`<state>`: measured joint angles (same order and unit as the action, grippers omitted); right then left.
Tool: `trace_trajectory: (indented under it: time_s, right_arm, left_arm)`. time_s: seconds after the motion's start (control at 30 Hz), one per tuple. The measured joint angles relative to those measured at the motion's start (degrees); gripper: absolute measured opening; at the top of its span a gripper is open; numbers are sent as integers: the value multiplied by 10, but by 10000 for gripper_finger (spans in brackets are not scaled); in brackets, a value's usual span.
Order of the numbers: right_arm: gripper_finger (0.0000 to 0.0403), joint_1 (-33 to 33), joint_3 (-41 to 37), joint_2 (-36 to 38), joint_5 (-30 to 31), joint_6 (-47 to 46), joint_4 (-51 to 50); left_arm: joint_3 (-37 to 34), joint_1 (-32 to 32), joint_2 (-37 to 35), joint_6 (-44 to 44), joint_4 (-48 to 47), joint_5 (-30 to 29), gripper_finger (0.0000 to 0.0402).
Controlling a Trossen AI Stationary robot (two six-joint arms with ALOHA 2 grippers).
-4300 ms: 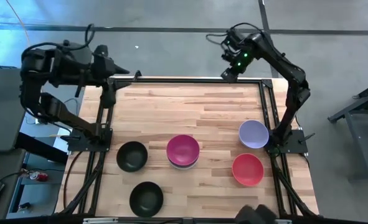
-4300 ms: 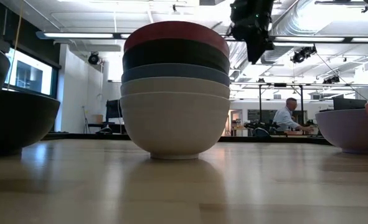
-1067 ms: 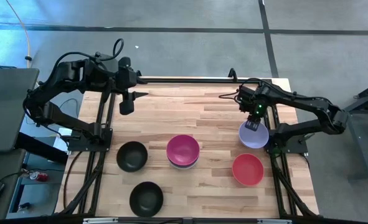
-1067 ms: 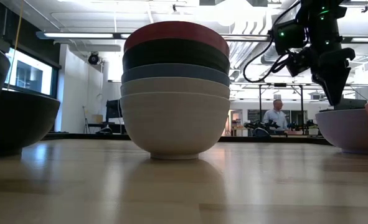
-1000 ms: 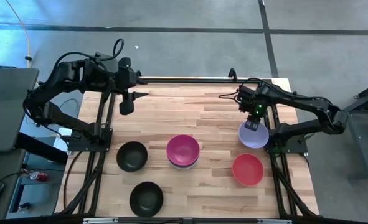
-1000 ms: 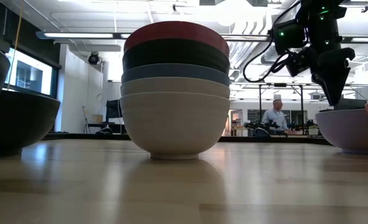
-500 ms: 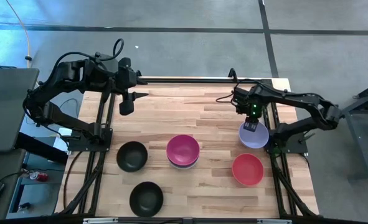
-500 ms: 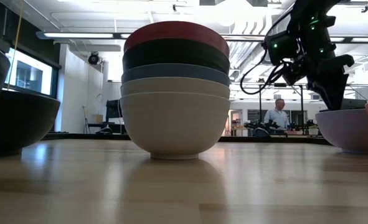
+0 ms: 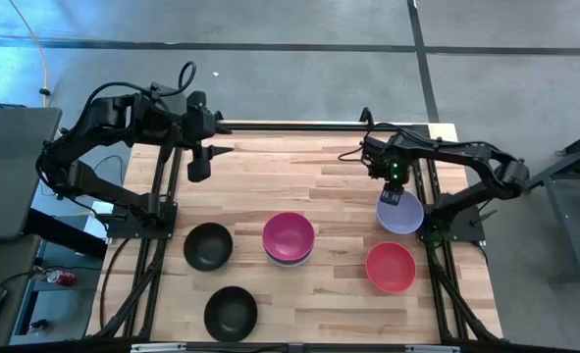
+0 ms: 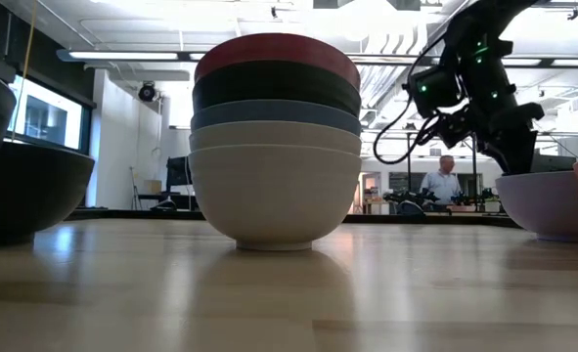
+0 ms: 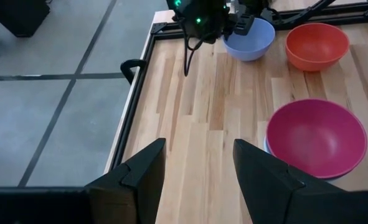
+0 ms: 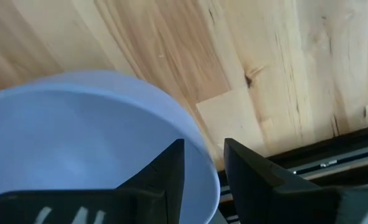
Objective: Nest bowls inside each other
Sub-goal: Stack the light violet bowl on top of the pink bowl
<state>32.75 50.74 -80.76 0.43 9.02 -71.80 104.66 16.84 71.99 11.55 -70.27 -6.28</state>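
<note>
Straddling the rim of the lavender bowl (image 9: 400, 213), right of the magenta stack (image 9: 289, 238), the right end effector (image 12: 199, 168) is sitting open, needing to close and lift.

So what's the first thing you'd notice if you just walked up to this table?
Probably the tall stack of bowls in the middle of the table, with the magenta bowl on top. Next, the right hand, its fingers astride the far rim of the lavender bowl at the table's right edge. The left hand hangs open over the far left corner.
</note>
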Motion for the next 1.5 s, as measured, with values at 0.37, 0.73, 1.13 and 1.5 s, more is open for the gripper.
trace_trajectory:
  time_s: [0.37, 0.73, 1.13, 1.5]
  right_arm:
    - [45, 0, 0, -17, 2, 11, 4]
    - [3, 0, 2, -17, 2, 16, 5]
    - [1, 0, 66, -17, -23, -32, 26]
    - [0, 0, 156, -17, -84, -83, 4]
  left_arm:
    - [0, 0, 0, 0, -7, 0, 177]
    - [0, 0, 0, -2, -7, 11, 177]
    - [0, 0, 0, 0, -15, 12, 177]
    - [0, 0, 0, 6, -41, 12, 177]
